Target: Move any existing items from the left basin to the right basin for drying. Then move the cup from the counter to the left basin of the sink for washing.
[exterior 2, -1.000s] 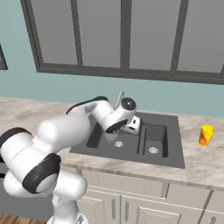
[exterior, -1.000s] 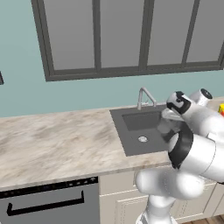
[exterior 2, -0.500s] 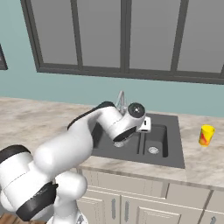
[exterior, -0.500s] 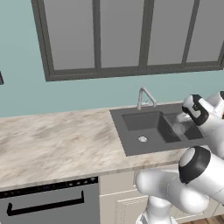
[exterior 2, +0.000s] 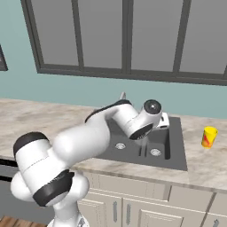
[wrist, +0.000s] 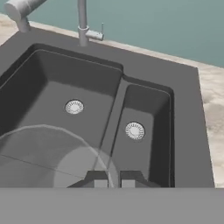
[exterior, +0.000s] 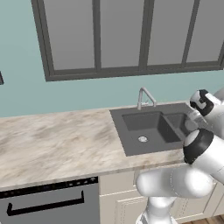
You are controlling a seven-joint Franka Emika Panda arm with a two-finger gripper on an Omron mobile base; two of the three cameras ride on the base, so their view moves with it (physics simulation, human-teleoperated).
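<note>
claw (wrist: 108,178): jaws nearly shut on the rim of a see-through glass (wrist: 48,155), carried above the sink (wrist: 183,131), over the front of the divider. left basin (wrist: 26,94): round silver drain (wrist: 74,106). right basin (wrist: 151,159): second drain (wrist: 134,130). yellow cup (exterior 2: 209,136): upright on the beige surface (exterior 2: 208,166), right of the sink.

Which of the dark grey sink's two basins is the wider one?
The left basin, the well on the curved silver tap's side. The right basin, towards the yellow cup, is clearly narrower.
</note>
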